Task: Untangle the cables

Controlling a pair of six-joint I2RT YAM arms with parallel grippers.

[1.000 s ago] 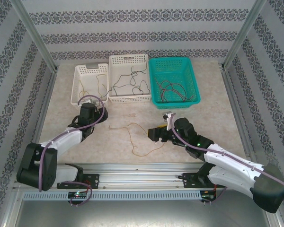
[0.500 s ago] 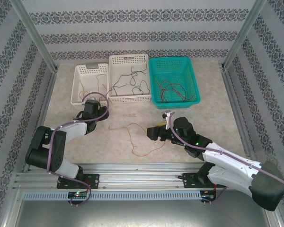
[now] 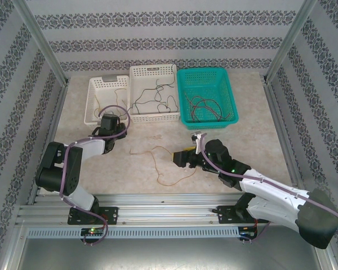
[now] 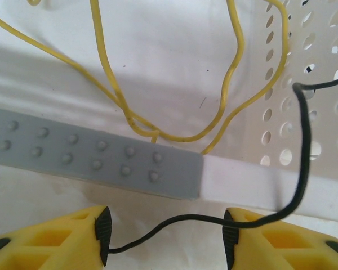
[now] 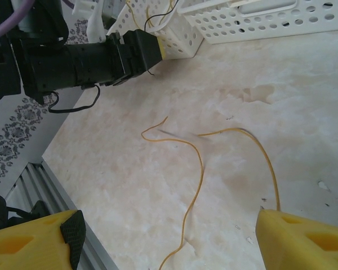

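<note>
Hovering at the near rim of the small white basket [image 4: 242, 180], the left fingers [image 4: 50, 236] stand partly apart: yellow plastic, black textured pads. A thin black cable [image 4: 301, 157] spans the gap from one pad to the other, unclamped, then climbs past the basket's perforated wall. Inside, on the smooth white floor, a yellow cable [image 4: 234, 67] lies in loose loops. A gray strip with raised dots [image 4: 96, 152] runs along the rim.

Right fingers [image 5: 304, 242] are spread wide, holding nothing, well above the mottled beige surface [image 5: 281, 84]. An orange cable [image 5: 200, 169] lies limp and curved on the surface between them.

Far side: a middle white basket [image 3: 153, 117] holds dark cables [image 3: 152, 98], and a teal mesh basket [image 3: 205, 70] holds red and brown cables [image 3: 205, 107]. All three baskets sit side by side.
</note>
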